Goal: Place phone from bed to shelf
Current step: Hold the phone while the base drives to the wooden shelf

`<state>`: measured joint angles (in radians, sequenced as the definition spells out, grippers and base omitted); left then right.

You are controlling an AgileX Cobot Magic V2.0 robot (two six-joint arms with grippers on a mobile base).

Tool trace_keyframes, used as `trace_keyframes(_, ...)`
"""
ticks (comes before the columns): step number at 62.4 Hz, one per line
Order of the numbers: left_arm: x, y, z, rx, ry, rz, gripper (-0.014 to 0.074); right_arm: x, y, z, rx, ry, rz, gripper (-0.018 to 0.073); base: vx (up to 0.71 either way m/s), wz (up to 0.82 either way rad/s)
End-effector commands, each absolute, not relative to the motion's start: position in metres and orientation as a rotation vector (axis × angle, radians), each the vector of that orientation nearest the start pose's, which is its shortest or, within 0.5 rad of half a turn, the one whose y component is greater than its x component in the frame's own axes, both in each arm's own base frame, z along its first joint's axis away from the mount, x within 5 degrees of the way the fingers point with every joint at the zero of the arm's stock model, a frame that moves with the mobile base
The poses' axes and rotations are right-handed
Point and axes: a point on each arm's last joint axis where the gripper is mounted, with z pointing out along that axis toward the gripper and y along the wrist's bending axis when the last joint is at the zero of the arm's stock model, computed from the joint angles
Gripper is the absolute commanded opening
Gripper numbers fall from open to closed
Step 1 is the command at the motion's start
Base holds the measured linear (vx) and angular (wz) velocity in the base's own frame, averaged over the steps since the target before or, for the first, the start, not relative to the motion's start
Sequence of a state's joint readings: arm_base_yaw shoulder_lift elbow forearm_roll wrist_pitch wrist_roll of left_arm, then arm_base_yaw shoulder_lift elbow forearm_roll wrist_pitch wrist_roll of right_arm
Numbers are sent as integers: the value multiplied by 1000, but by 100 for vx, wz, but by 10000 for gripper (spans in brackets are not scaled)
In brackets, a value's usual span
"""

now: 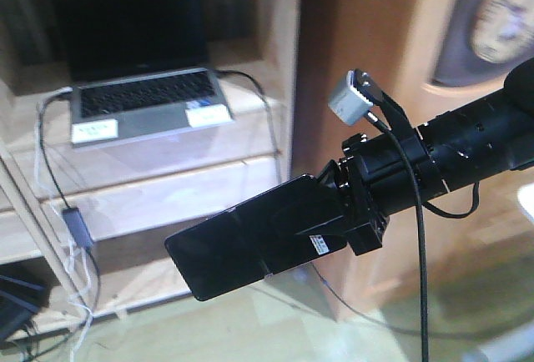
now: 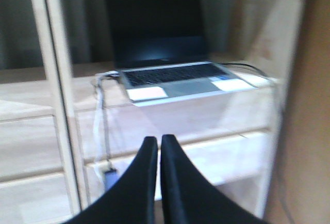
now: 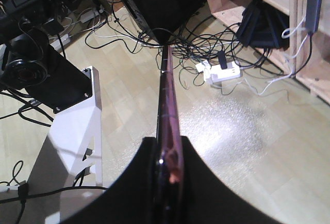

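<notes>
Phone (image 1: 250,237) up close: our right jaws clamp its sticker end, midair in front of the shelf (image 1: 179,191). Looks thin, glossy, slippery, breakable, so we'd grip the flat faces. Left jaws pinched together, empty.

A home-style room fitted out as a robot test space: a pale wooden shelf (image 1: 167,191) holds an open laptop (image 1: 142,70) before dark curtains (image 2: 77,22), while the wood-look floor (image 3: 242,141) carries tangled black cables (image 3: 185,41), a white power strip (image 3: 221,73) and a white equipment stand (image 3: 77,126).

Open grey laptop (image 1: 146,95), white power strip (image 3: 223,73), tangled black cables (image 3: 188,41)
</notes>
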<state>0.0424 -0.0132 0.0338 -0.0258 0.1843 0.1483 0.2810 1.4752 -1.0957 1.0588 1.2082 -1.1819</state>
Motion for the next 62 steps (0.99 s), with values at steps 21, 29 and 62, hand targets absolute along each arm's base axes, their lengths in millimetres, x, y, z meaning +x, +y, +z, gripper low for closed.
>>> trace_keyframes(21, 55, 2, 200, 58, 1581, 112, 1, 234, 149, 331, -1251, 1957, 1250, -2, 33, 34)
trace_keyframes(29, 55, 2, 200, 58, 1581, 112, 1, 234, 149, 331, -1251, 1957, 1250, -2, 28, 36)
trace_keyframes(62, 55, 2, 200, 58, 1581, 112, 1, 234, 149, 331, -1251, 1957, 1250, -2, 22, 19)
